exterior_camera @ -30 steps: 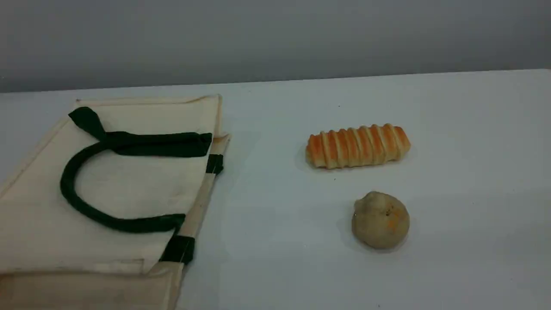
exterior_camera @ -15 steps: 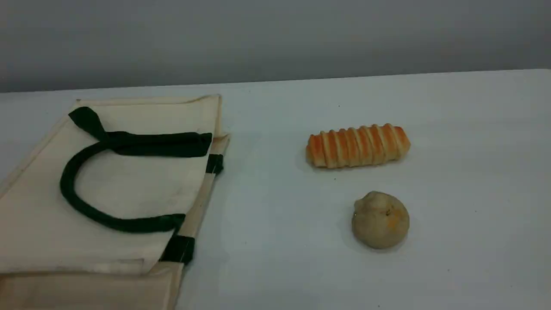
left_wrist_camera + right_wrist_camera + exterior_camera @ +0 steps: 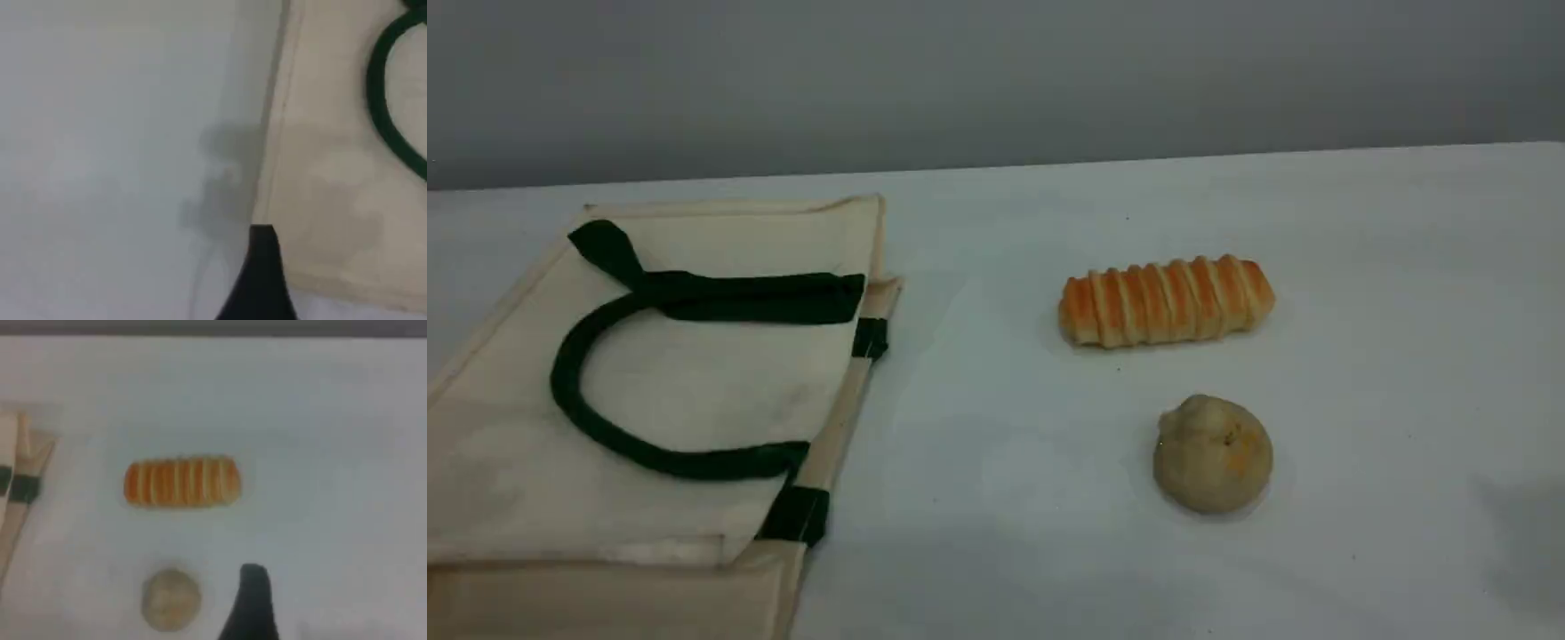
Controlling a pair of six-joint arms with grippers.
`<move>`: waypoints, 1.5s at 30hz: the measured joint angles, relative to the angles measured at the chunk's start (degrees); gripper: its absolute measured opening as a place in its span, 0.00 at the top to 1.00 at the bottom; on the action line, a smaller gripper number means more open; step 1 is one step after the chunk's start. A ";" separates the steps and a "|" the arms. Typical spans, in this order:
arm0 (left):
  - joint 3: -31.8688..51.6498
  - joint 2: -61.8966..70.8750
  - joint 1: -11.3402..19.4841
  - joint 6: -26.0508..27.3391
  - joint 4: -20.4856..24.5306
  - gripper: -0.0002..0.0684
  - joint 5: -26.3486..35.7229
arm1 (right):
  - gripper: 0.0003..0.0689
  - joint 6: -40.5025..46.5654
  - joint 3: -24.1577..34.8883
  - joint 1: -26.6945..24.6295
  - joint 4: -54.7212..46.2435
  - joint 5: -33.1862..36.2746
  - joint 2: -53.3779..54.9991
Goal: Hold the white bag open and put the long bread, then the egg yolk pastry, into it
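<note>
No text, label, brand, number or sign can be read in any view. The bag (image 3: 720, 391), the bread (image 3: 1165, 300) and the pastry (image 3: 1213, 455) show plain surfaces only.
</note>
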 joint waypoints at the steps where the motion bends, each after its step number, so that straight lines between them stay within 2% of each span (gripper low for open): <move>1: 0.00 1.69 0.00 -0.07 0.00 0.19 -0.82 | 0.19 0.00 -0.41 0.00 0.00 -0.60 0.53; 10: -4.27 16.72 0.00 -0.18 -1.97 0.19 -6.90 | 0.19 -0.22 -3.35 0.00 0.00 -1.95 6.33; 16: -8.86 25.88 0.00 -0.18 -1.99 0.19 -8.27 | 0.19 -1.13 -3.35 -0.15 -0.20 -5.14 8.88; 28: -12.43 38.30 0.00 1.80 -8.84 0.19 -12.46 | 0.19 -1.31 -3.35 -0.15 -0.20 -7.47 10.40; 29: -12.43 40.83 0.00 3.05 -10.75 0.19 -13.61 | 0.19 -1.52 -3.35 -0.15 -0.20 -7.58 10.59; 32: -12.43 42.22 -0.04 3.82 -12.48 0.19 -14.68 | 0.19 -1.52 -3.35 -0.15 -0.20 -7.58 10.59; 42: -12.43 46.61 -2.01 4.08 -12.44 0.19 -16.88 | 0.19 -1.52 -3.35 -0.15 -0.20 -7.58 10.59; 45: -12.43 46.74 -2.21 4.08 -12.28 0.22 -17.29 | 0.19 -1.52 -3.35 -0.15 -0.20 -7.58 10.59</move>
